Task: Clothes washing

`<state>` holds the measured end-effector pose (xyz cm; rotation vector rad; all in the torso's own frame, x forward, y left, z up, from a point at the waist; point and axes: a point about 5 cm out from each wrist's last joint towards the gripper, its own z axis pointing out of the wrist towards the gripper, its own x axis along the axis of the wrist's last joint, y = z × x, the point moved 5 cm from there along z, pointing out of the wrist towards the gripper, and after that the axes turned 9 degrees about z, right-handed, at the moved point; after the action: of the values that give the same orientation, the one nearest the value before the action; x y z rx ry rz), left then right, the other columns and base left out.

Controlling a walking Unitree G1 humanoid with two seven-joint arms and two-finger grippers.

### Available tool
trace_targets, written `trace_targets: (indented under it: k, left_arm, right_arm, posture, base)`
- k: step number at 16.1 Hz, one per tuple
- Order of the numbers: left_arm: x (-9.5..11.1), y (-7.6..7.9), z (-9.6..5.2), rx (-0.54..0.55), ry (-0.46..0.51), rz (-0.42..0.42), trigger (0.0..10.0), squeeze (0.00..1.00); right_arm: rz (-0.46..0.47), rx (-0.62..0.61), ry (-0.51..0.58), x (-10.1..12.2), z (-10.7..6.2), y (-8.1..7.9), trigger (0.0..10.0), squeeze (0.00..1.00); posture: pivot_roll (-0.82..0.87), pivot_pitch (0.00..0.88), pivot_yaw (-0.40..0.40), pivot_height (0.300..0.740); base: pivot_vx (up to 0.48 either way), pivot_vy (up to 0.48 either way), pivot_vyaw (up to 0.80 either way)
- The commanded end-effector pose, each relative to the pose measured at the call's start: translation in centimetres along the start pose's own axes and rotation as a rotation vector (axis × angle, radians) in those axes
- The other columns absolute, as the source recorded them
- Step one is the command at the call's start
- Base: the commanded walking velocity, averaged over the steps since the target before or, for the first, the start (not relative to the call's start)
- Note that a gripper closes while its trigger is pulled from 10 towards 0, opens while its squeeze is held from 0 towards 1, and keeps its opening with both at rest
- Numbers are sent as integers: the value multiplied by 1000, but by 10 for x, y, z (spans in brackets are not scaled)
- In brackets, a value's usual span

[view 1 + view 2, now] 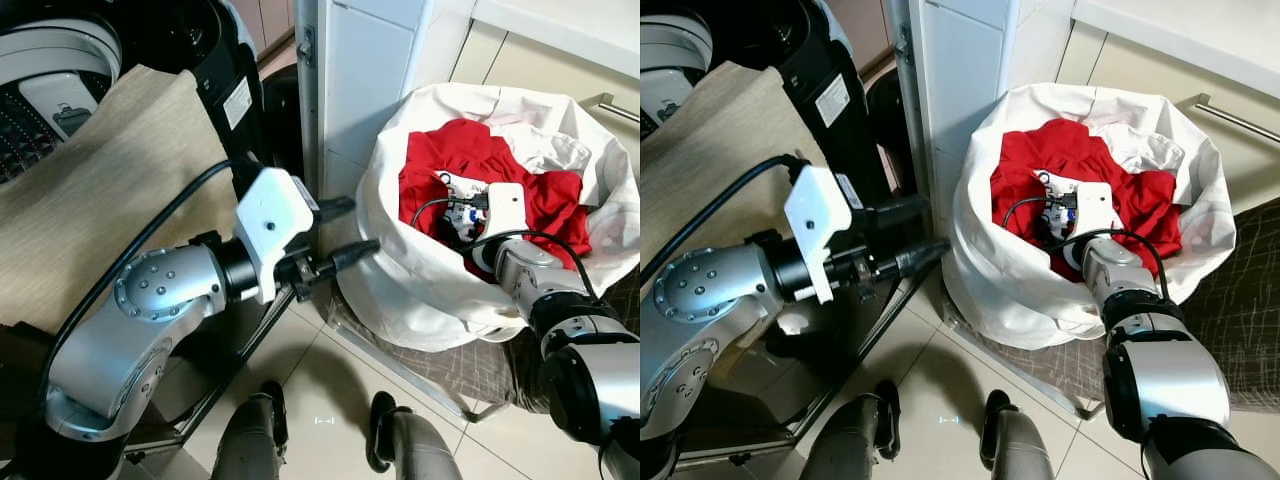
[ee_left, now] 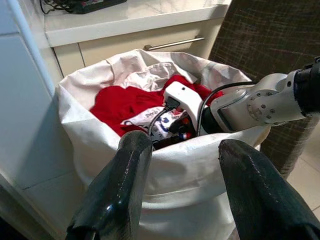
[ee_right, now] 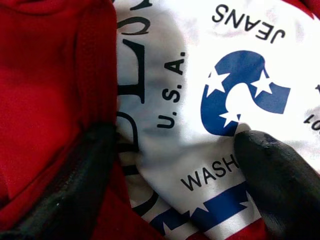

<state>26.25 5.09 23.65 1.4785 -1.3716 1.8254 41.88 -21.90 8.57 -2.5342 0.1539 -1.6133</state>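
A white laundry bag (image 1: 385, 250) stands open on a chair to the right. Inside lie a red garment (image 1: 470, 150) with a white printed patch (image 3: 200, 100) and a white garment (image 1: 550, 150). My right gripper (image 3: 172, 135) reaches down into the bag, open, its black fingers (image 3: 275, 175) pressed onto the printed patch with fabric between them. My left gripper (image 1: 350, 232) hovers open and empty just left of the bag's outer wall. The top-loading washing machine (image 1: 50, 60) sits at the upper left.
A beige cloth (image 1: 100, 190) drapes over the surface beside the washer. A white cabinet (image 1: 350, 80) stands behind the bag, with a drawer handle (image 1: 610, 105) to the right. A dark woven chair stands under the bag. My feet (image 1: 260, 430) stand on tile.
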Motion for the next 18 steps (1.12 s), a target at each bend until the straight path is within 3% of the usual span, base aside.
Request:
trace_targets:
  k: [1,18]
  left_arm:
    - [3,8,-2,-33,9,-13,10000,0]
    - [1,-4,3,11,1,-24,10000,0]
  right_arm:
    - [20,-30,-78,-26,-1,6,0,0]
    - [58,-39,-32,-13,-3,12,0,0]
  posture:
    - [180,386,33,740]
    - [154,324,33,740]
  base:
    - [0,0,0]
    - [0,0,0]
